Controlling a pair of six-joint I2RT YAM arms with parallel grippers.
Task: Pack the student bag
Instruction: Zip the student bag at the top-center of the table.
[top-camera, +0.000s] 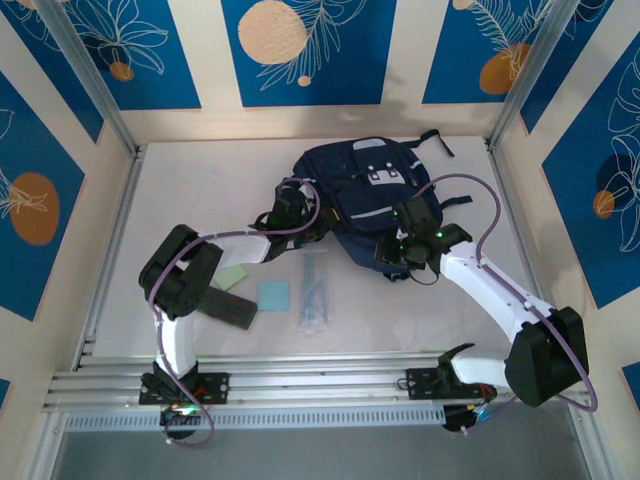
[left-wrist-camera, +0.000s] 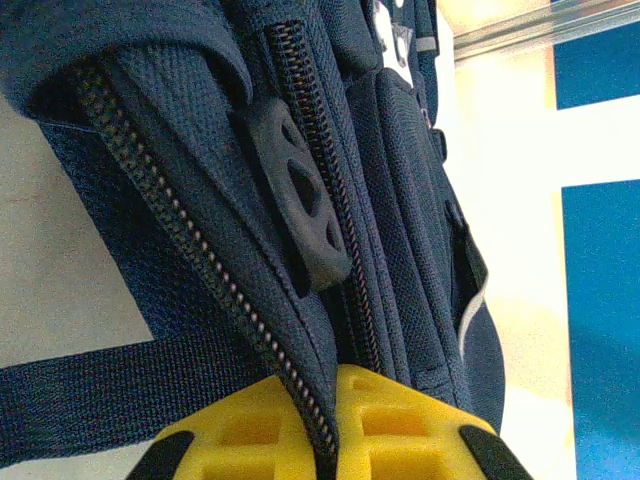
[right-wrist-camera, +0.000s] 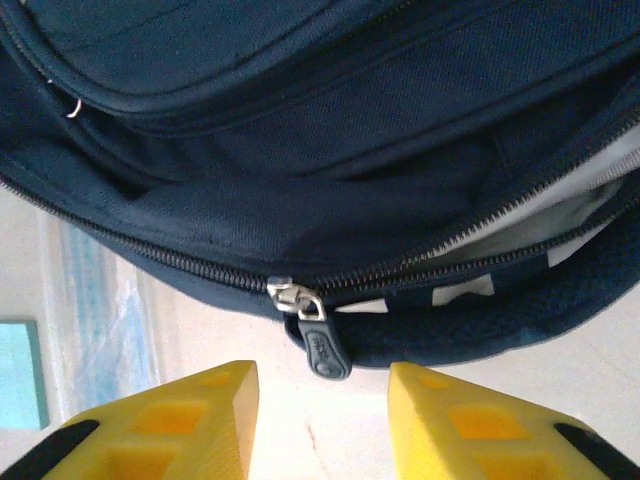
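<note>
Our right gripper (right-wrist-camera: 320, 400) hangs at the near edge of the student bag (top-camera: 365, 185) with its yellow fingers apart. The black zip pull (right-wrist-camera: 322, 345) dangles in the gap between them, touching neither. The left gripper (left-wrist-camera: 335, 395), at the bag's left side, is clamped on the bag's zipper edge, with the fabric pinched between its fingers.

We think the main risk is the pull. It is small and hangs loose, so the right fingers could close beside it or catch only its tip, and it would slip out once the zip resists. If the left grip gives way, the whole bag would slide with the zip instead of opening. The loose flap over the teeth could also jam the slider (right-wrist-camera: 290, 298).

The bag lies flat on the white table (top-camera: 200, 180), just beyond both grippers. It is dark navy woven fabric, soft and slumped. To the right of the slider the zip is already parted, showing pale lining. A clear packet (top-camera: 313, 295), a blue pad (top-camera: 273, 296) and a green pad (top-camera: 232, 277) lie near the bag's near-left side, not yet packed.
</note>
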